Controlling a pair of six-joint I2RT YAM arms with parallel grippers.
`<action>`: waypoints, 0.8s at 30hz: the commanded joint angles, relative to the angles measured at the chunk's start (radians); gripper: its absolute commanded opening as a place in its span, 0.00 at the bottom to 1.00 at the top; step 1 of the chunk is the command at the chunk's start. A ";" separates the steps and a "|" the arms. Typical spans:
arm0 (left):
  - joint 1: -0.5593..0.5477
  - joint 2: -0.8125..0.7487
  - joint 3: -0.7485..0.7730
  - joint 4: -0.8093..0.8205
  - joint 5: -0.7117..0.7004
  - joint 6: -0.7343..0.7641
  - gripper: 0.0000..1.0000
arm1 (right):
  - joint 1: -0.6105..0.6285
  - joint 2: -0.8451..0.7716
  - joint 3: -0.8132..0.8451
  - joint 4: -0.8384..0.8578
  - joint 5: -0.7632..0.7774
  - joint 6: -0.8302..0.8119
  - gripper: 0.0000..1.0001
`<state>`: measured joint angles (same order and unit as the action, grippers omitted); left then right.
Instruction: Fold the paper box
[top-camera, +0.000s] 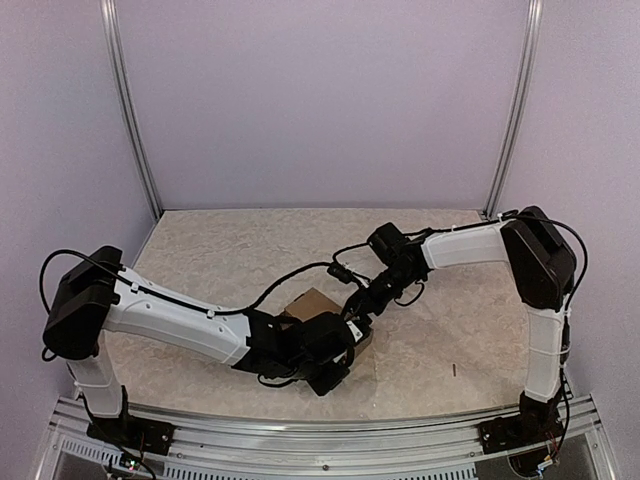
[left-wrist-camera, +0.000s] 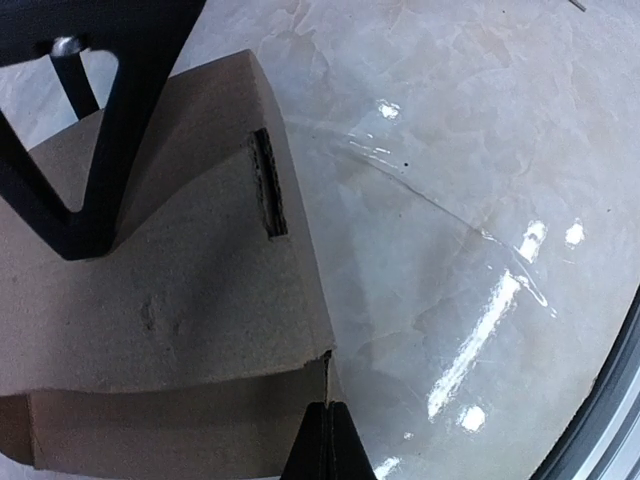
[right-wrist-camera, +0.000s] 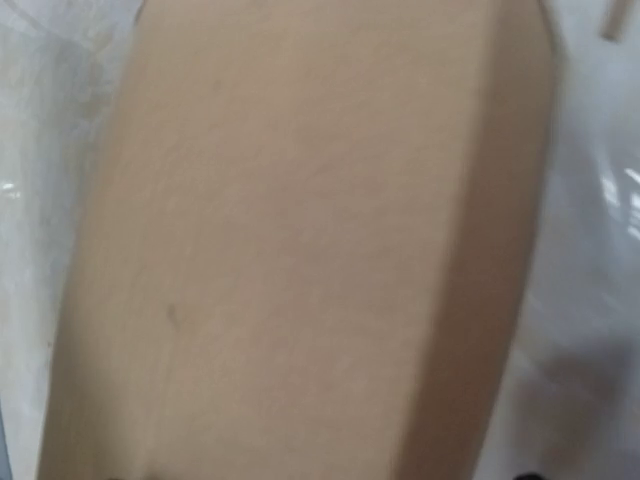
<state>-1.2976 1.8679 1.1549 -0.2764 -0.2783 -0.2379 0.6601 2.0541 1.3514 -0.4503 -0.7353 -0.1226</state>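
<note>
Top external: the paper box (top-camera: 312, 300) is mostly hidden; both jaws' opening cannot be told.

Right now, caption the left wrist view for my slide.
Brown cardboard box partly hidden by a black finger, on a glossy table.

A beige, marble-patterned flat surface (top-camera: 230, 240) spreads out on every side of the left hand (top-camera: 330, 360) and the right hand (top-camera: 360, 308). Beyond both hands stands a plain pale lilac back wall (top-camera: 320, 100). Matching side walls (top-camera: 50, 150) stand well out to the left of the left hand and to the right of the right hand. Two slim grey metal uprights (top-camera: 130, 110) mark the corners where the walls meet. On the near side of the hands, a ribbed silver aluminium rail (top-camera: 330, 440) runs along the surface's edge. In the left wrist view, a clear glossy film (left-wrist-camera: 430, 205) with a raised wrinkle covers the surface to the right of the hand, and white glints of light (left-wrist-camera: 480, 340) shine on it.
</note>
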 joint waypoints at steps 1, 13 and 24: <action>0.021 -0.006 -0.008 0.041 -0.034 0.037 0.00 | -0.047 -0.061 -0.039 -0.081 0.015 -0.042 0.83; 0.057 -0.079 -0.121 0.064 -0.048 0.172 0.00 | -0.056 -0.108 -0.096 -0.101 -0.051 -0.089 0.87; 0.091 -0.114 -0.181 0.087 -0.067 0.198 0.01 | -0.040 -0.093 -0.156 -0.109 -0.163 -0.139 0.75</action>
<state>-1.2171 1.7885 1.0103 -0.2062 -0.3298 -0.0582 0.6052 1.9633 1.2015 -0.5350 -0.8196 -0.2256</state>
